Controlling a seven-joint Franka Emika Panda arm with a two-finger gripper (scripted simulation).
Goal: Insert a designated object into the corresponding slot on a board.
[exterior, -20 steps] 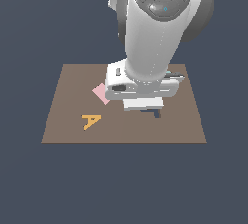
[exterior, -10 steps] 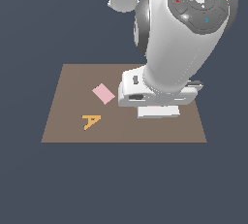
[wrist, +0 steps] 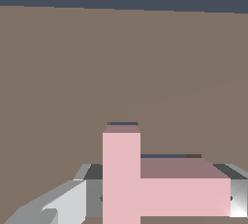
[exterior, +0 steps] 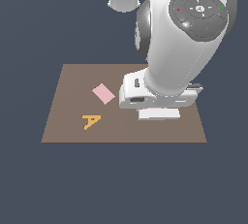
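Seemingly clamped between the fingers [wrist: 63, 203], the pink T [wrist: 145, 179] hides its slot on the board [exterior: 72, 77].

We're looking at a simulated test scene, not a real room. A flat brown board [exterior: 72, 87] is floating on a plain dark blue-grey backdrop, with no walls, floor or furniture showing around it. Everything is rendering in flat, untextured colour: a pink rectangle [exterior: 103, 93] and an orange letter A [exterior: 90, 120] are lying on the board, and the smooth white Franka arm [exterior: 179, 48] is looming over the board's side toward the exterior view's right. From the wrist camera, the board's brown surface [wrist: 121, 63] is ending against that same empty dark band.
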